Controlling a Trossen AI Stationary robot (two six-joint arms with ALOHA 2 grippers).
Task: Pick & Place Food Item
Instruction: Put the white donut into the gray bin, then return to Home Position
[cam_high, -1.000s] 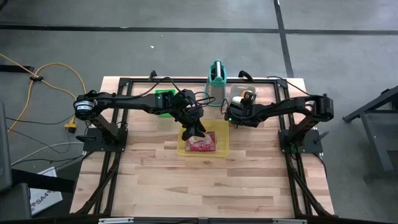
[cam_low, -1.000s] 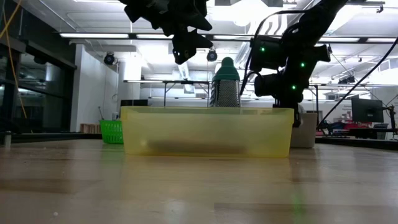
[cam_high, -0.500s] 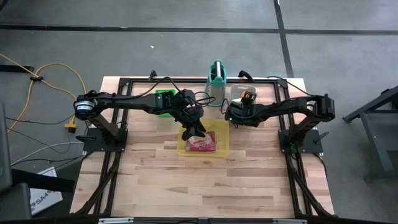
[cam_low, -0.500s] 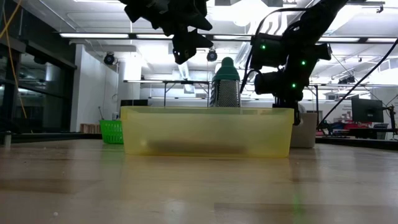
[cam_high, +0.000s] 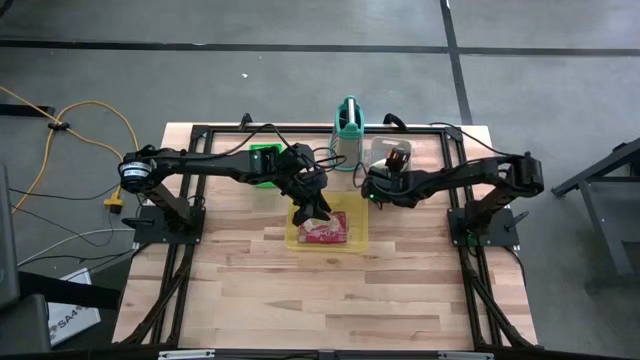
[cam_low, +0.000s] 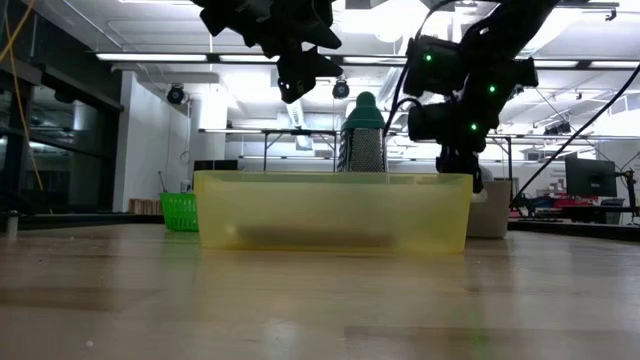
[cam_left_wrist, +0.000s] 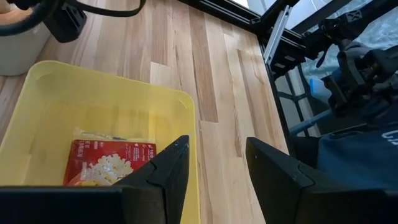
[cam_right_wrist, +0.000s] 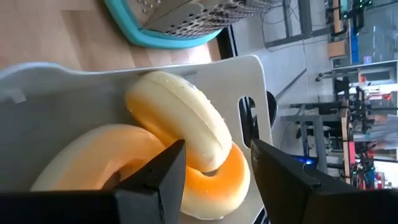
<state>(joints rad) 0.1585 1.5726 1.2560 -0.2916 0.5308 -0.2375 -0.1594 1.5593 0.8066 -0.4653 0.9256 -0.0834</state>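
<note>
Right gripper (cam_right_wrist: 214, 180) hangs with its two fingers (cam_right_wrist: 149, 180) spread and nothing between them, over the open top of a white bin (cam_right_wrist: 249, 87). Just ahead of the fingertips, inside that bin, lie two pale yellow-and-orange pastries: a long bun (cam_right_wrist: 180, 118) lies across a ring-shaped one (cam_right_wrist: 230, 183), touching it. The bin's wall has a handle slot beyond the bun. In the high view this gripper (cam_high: 378, 187) sits at the bin's (cam_high: 392, 155) near edge, with something orange showing inside it.

Left of the bin, near the table's far edge, stands a grater (cam_high: 347, 125) with a teal top; the right wrist view shows its teal rim and metal holes (cam_right_wrist: 186, 15) just beside the bin.

To the gripper's side, toward the table's middle, is a yellow tub (cam_high: 355, 235). Left gripper (cam_left_wrist: 214, 177) hovers over that tub (cam_left_wrist: 124, 93), fingers apart and empty. Below it, on the tub's floor, lies a red popcorn packet (cam_left_wrist: 109, 165), flat and near one corner. The low view shows the tub (cam_low: 330, 210) standing on the wood table (cam_low: 320, 310) with a dark shape low inside it.

Farther off, past the left arm, a green basket (cam_high: 263, 160) sits near the table's far edge; what it holds cannot be told.
</note>
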